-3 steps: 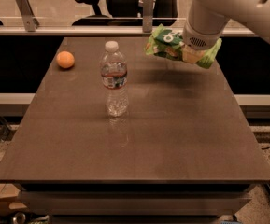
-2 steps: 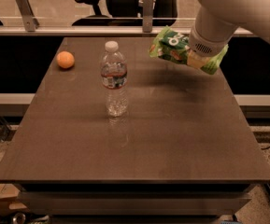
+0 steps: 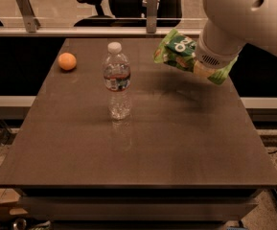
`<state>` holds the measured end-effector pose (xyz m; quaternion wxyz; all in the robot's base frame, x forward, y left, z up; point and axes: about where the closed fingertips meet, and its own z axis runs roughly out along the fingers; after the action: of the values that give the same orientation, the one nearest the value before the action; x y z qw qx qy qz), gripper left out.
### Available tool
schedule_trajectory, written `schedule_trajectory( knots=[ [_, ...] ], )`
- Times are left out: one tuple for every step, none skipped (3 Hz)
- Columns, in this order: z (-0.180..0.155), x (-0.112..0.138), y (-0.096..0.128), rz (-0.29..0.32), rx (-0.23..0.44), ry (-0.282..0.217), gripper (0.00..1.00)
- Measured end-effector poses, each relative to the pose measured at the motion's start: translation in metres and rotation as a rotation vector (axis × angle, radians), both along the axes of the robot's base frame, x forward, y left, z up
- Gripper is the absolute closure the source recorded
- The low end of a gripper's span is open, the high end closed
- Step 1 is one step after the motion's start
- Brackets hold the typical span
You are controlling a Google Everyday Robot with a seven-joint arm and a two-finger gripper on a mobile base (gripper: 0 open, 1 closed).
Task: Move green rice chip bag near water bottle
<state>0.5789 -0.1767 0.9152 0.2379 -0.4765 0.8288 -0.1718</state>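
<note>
The green rice chip bag [image 3: 175,51] hangs tilted in the air over the far right part of the table, casting a shadow on the top below it. My gripper [image 3: 201,65] is shut on the bag's right half; the white wrist covers most of the fingers. The water bottle [image 3: 117,80] stands upright left of centre, clear with a white cap and a red and dark label. The bag is to the right of the bottle and a little behind it, about a bag's length away.
An orange [image 3: 67,61] lies at the far left of the brown table [image 3: 143,152]. A rail with metal posts [image 3: 151,4] and office chairs stand behind the table's far edge. The table's right edge is below my arm.
My arm has carried the bag slightly to the right. The bottle and the orange have not moved.
</note>
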Motion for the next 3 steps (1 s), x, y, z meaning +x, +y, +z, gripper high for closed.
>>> schedule_trajectory(
  knots=[
    [0.003, -0.011, 0.007, 0.032, 0.013, -0.01, 1.0],
    [0.004, -0.024, 0.017, 0.061, 0.01, -0.011, 1.0],
    [0.003, -0.036, 0.027, 0.068, -0.001, 0.016, 1.0]
  ],
)
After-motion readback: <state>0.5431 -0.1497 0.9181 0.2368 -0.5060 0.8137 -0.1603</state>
